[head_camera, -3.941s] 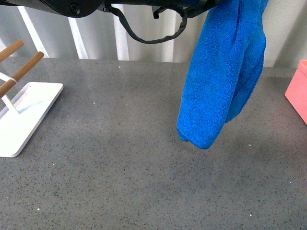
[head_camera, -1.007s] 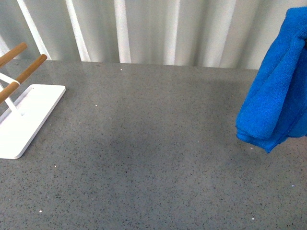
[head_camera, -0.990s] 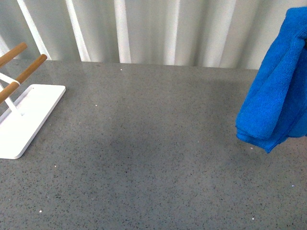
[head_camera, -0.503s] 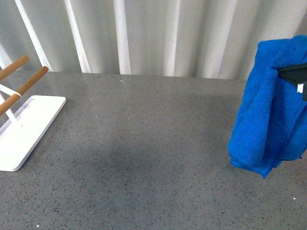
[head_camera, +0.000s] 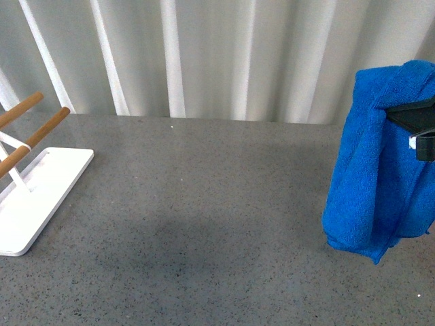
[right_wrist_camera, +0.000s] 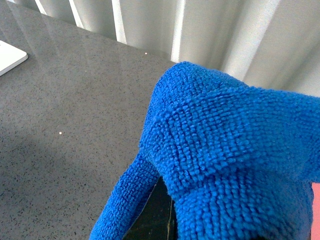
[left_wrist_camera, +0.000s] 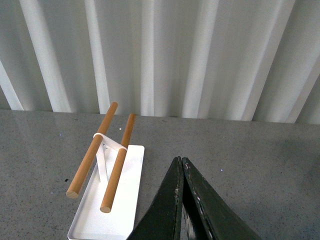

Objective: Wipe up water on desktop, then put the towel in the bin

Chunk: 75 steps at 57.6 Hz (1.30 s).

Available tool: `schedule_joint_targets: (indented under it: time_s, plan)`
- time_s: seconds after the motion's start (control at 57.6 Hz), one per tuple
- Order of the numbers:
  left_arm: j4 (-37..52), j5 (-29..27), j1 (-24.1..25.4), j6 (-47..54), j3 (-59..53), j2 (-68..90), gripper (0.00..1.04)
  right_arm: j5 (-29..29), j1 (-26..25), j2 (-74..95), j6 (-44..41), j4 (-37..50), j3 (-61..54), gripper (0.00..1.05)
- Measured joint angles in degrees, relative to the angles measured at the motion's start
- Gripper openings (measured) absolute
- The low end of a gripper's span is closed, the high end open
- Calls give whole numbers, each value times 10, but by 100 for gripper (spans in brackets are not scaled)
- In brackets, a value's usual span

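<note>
Towels: one royal-blue terry towel (head_camera: 374, 170), hanging in thick folds over the right side of the grey speckled surface (head_camera: 204, 217).
Racks: one white rack (head_camera: 41, 197) at the far left, carrying two wooden bars (head_camera: 41, 125).
Hands: two.
Right hand (head_camera: 408, 125): raised high at the right edge, clamped on the towel, which drapes over it.
Left hand (left_wrist_camera: 180, 167): held above the surface beside the rack, its fingers pressed together with nothing between.
Bin (right_wrist_camera: 316, 210): one salmon sliver at the frame edge, probably its wall.
</note>
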Motion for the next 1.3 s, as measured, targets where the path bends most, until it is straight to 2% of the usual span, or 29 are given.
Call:
schedule_joint_targets:
  time_s: [0.486, 0.92, 1.042, 1.25, 1.302]
  plan:
    - [-137, 0, 0, 0, 0, -142, 4, 9, 6, 0, -3, -7, 0, 5]
    - [-210, 0, 0, 0, 0, -216, 4, 16, 13, 2, -9, -14, 0, 5]
    - [-307, 0, 0, 0, 0, -296, 4, 18, 14, 2, -10, -20, 0, 5]
    - [-312, 0, 0, 0, 0, -314, 4, 24, 20, 6, -13, -30, 10, 5]
    - [-312, 0, 0, 0, 0, -314, 13, 36, 25, 13, -13, -47, 22, 5]
